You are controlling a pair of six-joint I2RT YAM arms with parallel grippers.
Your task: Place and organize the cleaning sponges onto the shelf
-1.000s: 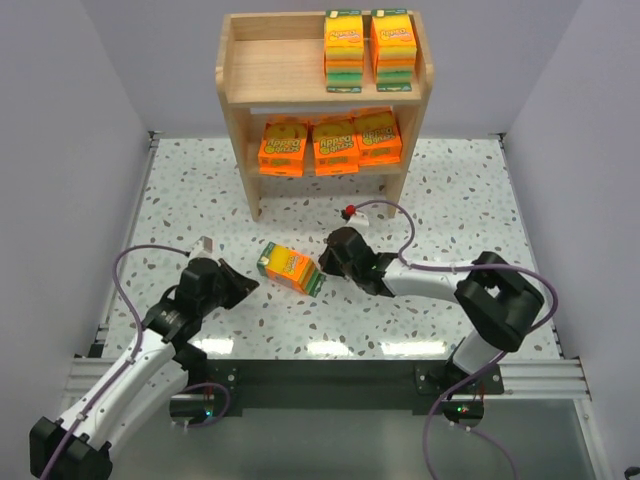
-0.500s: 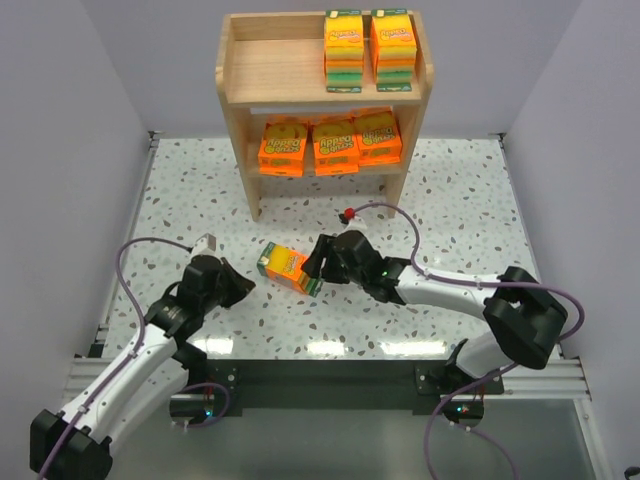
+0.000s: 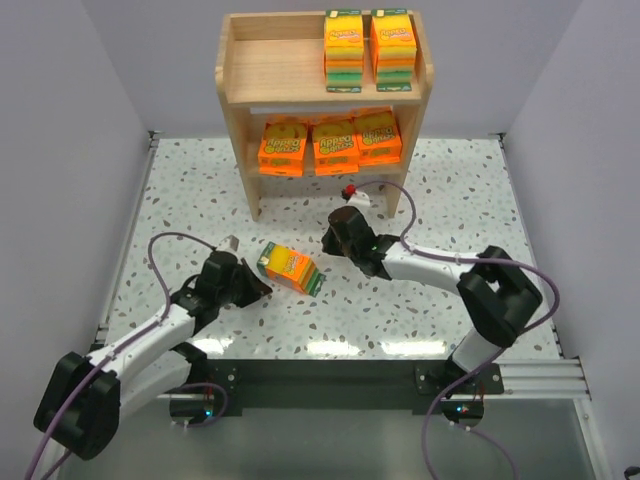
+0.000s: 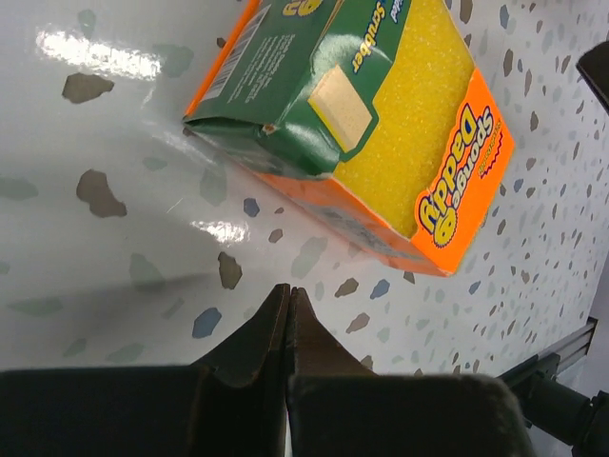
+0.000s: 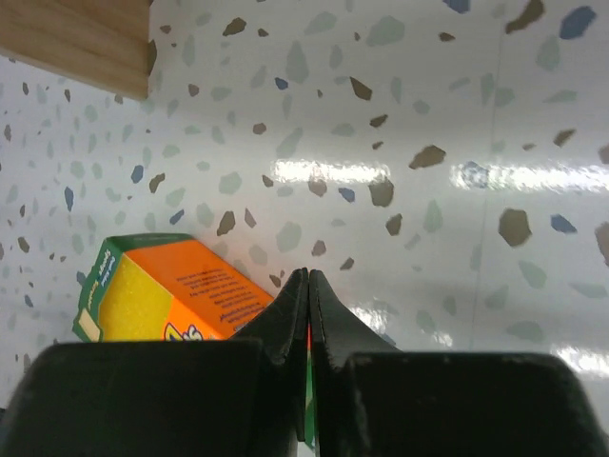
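One yellow-and-green cleaning sponge pack (image 3: 288,268) with an orange label lies on its side on the speckled table, in front of the shelf (image 3: 280,68). Two thick sponge stacks (image 3: 368,48) stand on the shelf's top tier at the right. Three flat orange packs (image 3: 328,142) fill the lower tier. My left gripper (image 3: 264,289) is shut and empty, its tip just short of the pack's (image 4: 381,124) left end. Shut and empty as well, my right gripper (image 3: 329,243) hovers by the pack's right end, with the pack (image 5: 162,295) low on the left in its wrist view.
The shelf's wooden foot (image 5: 76,43) shows at the top left of the right wrist view. The left half of the top tier (image 3: 270,65) is bare wood. Grey walls close in the table on both sides. A metal rail (image 3: 330,372) runs along the near edge.
My right gripper reached to the pack's right end, then drew back up and toward the shelf, shut. The left gripper slid right, closer to the pack's left end. The pack barely moved.
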